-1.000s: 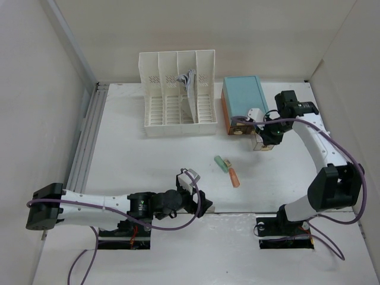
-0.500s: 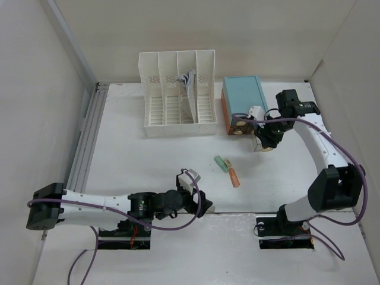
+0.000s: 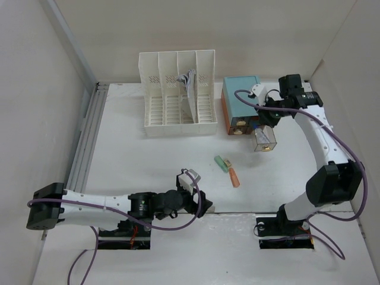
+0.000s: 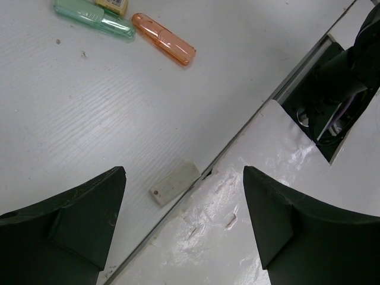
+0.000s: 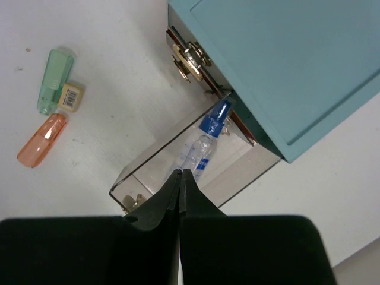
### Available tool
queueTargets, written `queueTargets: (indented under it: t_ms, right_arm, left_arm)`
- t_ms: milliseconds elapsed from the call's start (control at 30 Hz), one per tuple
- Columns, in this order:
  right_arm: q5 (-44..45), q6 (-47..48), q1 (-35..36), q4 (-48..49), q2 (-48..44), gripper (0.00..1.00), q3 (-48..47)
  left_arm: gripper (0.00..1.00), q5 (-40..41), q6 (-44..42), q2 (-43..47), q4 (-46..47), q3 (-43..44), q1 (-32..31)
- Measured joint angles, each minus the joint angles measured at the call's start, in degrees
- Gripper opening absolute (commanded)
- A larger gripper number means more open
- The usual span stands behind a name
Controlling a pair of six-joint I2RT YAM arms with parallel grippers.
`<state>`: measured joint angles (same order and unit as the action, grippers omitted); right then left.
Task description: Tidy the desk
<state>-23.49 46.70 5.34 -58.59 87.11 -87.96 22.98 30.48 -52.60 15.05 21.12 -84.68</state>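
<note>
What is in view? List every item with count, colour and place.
desk: one, white, under everything
file rack: one, white, back centre
papers: count unclear, greyish, in one rack slot
drawer box: one, teal top, right of the rack
drawer: one, clear, pulled out of the box
tube: one, clear with blue cap, inside the drawer
green case: one, mid-desk
orange case: one, beside the green case
eraser: one, tan, against the green case
flat tag: one, white, near edge
left gripper: black, open, near edge
right gripper: black, shut, above the drawer

Teal drawer box point(image 3: 243, 100), clear drawer point(image 3: 265, 141) open; file rack point(image 3: 172, 110).
</note>
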Motion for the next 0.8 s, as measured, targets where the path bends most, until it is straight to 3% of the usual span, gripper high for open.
queueTargets:
  t_ms: [200,300,533,800]
  right_arm:
    - [-1.33,1.40,1.79,0.00,-0.44,0.00,2.64]
    - [-2.12,6.23,2.19,-2.45,-4.66,0.02,4.76]
    - [-1.77,16.39,2.21,-5.86,-15.52,0.07,12.33]
    - [-0.17,18.27,2.19,-4.76,-8.22,0.10,14.32]
  left_arm:
    - [0.82,0.52,0.00,1.22,0.57,-0.15,0.00]
    - [0.99,0.63,-0.35,0.33,1.70,-0.17,0.00]
    - [0.99,1.27,-1.57,-4.70,2.58,0.28,0.00]
    - [0.99,4.31,-0.24,-5.57,1.49,4.35,0.00]
